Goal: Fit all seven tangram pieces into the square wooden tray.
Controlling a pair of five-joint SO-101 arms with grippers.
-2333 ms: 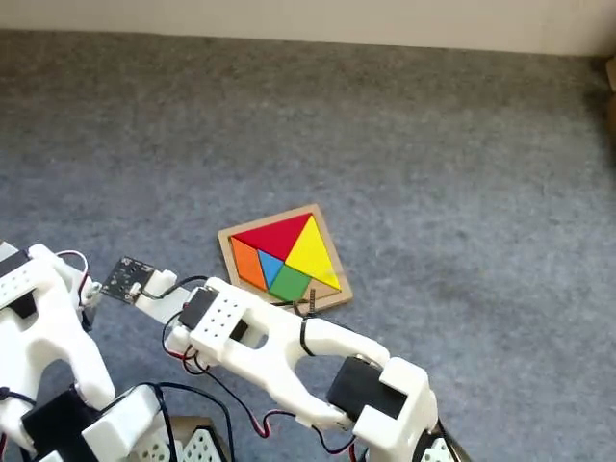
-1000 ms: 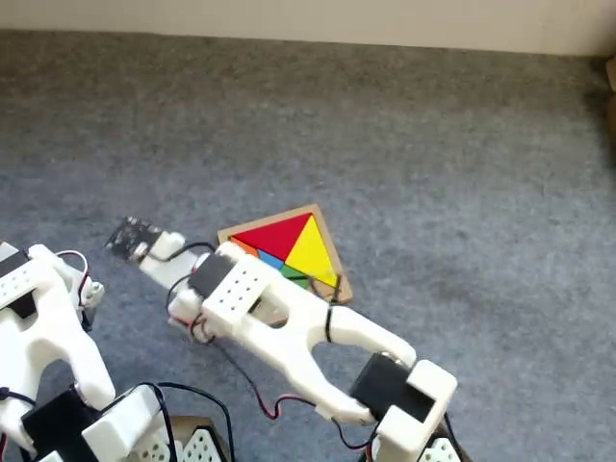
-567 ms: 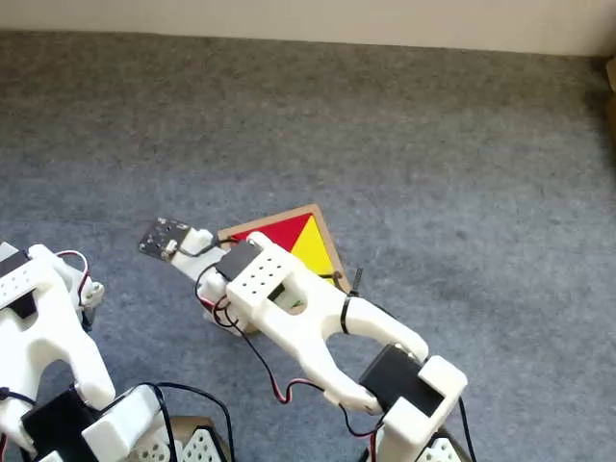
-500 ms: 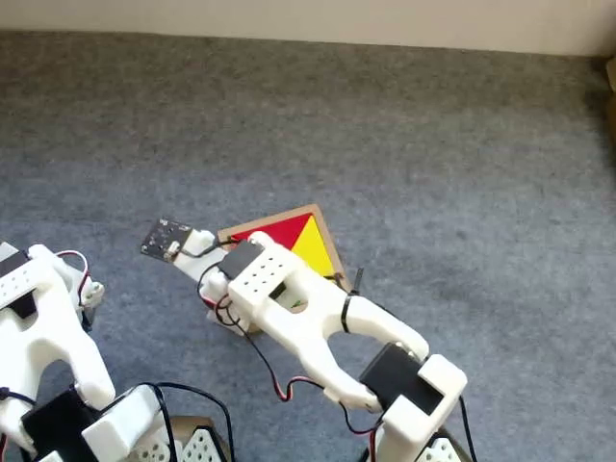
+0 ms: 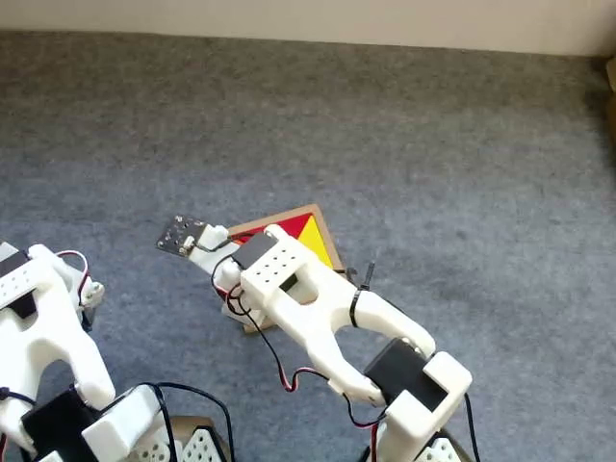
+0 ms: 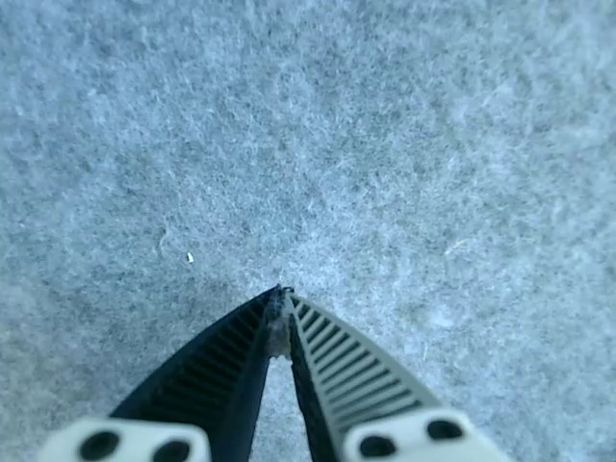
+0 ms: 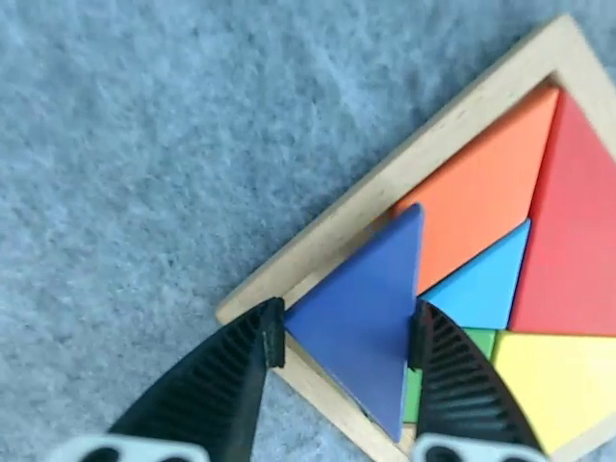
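The square wooden tray (image 7: 385, 207) lies on grey carpet and holds an orange piece (image 7: 486, 192), a red triangle (image 7: 577, 241), a light blue triangle (image 7: 481, 289), a yellow piece (image 7: 539, 375) and a sliver of green (image 7: 412, 395). My right gripper (image 7: 345, 332) is half open around a dark blue triangle (image 7: 361, 308), which overlaps the tray's rim at one corner. From above, the right arm (image 5: 289, 289) covers most of the tray (image 5: 313, 214); red (image 5: 289, 229) and yellow (image 5: 316, 241) still show. My left gripper (image 6: 281, 294) is shut over bare carpet, holding nothing.
The left arm (image 5: 38, 318) stands at the lower left edge of the high view, well apart from the tray. Grey carpet (image 5: 462, 144) stretches open on the far side and to the right. A pale wall strip (image 5: 385, 24) runs along the far edge.
The right arm has swung away from the near-left side and over the tray, hiding the orange, blue and green pieces from above. The left arm has stayed put.
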